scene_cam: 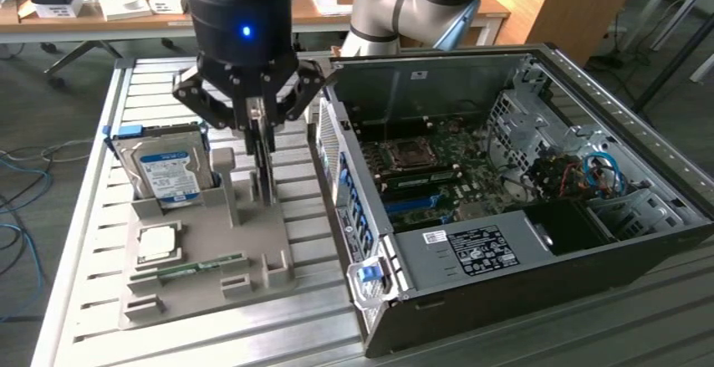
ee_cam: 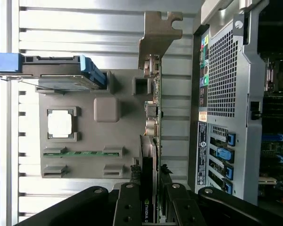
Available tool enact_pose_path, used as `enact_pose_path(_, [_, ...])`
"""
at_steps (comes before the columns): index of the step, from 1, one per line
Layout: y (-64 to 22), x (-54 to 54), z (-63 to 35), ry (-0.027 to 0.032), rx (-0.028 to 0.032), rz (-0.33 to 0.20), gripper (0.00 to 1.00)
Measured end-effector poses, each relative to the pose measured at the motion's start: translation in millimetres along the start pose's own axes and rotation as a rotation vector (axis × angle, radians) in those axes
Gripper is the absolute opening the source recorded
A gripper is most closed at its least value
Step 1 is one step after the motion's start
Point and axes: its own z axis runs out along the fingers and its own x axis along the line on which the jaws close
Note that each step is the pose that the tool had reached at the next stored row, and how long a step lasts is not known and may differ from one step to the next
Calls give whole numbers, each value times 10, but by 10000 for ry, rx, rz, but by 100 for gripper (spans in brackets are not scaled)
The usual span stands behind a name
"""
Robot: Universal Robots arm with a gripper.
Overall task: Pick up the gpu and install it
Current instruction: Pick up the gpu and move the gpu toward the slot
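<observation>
Gripper fingers hide the near end of the gpu. On the exterior view's left, a blue-framed hard drive stands in the grey holder. Next comes the gpu, held upright above the holder. Both fingers pinch it. An open computer case sits on the right, close beside.
</observation>
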Motion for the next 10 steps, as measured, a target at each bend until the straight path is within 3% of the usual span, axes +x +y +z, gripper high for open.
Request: enact_pose_path(10, [15, -6, -413, 0, -13, 0, 26])
